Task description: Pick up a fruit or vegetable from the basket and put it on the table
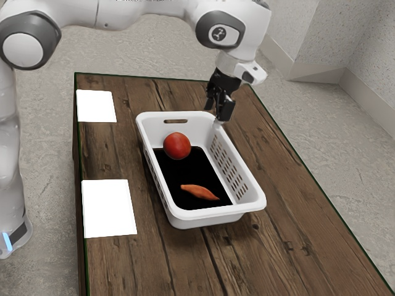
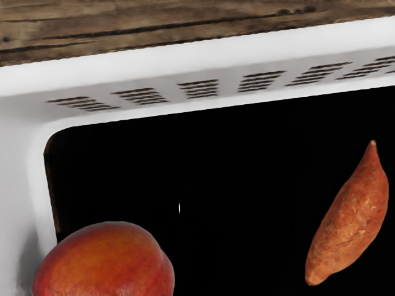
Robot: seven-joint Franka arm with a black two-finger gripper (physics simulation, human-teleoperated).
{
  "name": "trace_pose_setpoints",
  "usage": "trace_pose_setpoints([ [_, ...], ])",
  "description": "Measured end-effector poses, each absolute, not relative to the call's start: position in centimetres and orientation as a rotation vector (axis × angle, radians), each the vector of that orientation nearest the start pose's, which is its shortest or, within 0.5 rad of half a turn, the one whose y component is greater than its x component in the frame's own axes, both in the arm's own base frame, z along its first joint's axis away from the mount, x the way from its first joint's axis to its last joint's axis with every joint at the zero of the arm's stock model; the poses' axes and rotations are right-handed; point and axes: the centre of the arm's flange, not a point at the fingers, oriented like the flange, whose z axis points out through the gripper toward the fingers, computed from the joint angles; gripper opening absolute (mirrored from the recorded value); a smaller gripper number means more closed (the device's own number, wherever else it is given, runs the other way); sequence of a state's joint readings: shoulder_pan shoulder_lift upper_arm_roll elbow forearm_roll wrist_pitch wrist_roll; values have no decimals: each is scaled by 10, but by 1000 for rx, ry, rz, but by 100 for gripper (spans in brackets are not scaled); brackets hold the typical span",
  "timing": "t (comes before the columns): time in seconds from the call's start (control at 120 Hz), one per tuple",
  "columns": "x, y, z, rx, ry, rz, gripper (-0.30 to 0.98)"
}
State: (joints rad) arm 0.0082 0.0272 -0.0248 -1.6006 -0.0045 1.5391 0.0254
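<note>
I see a basket (image 1: 216,214) that looks like smooth white plastic, with just a soft shine. Its black bottom (image 2: 247,166) looks flat and dull. Inside the basket, the red fruit (image 1: 177,145) has smooth skin with a little shine. The sweet potato (image 1: 199,192), also in the basket, has duller skin with small rough bumps. Under the basket, the table (image 1: 278,259) looks like old brown wood, rough, with cracks and knots. Beside the basket, I see two flat, smooth white sheets (image 1: 108,208) like paper. Above the basket, my arm (image 1: 117,12) looks smooth, hard and a bit shiny.
</note>
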Motion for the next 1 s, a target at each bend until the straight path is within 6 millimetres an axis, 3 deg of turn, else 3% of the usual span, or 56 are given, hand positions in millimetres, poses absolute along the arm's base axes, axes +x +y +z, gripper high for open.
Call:
trace_pose_setpoints([
  [0.2,523,-6,552,-3108,149,143,68],
  [0.358,513,-9,551,-3086,221,81,68],
  [0.575,507,-61,541,-3054,418,45,68],
  [0.65,499,-79,527,-3047,483,50,68],
  [0.85,488,-83,492,-3052,523,3,68],
  [1.0,491,-102,489,-3044,586,-100,68],
])
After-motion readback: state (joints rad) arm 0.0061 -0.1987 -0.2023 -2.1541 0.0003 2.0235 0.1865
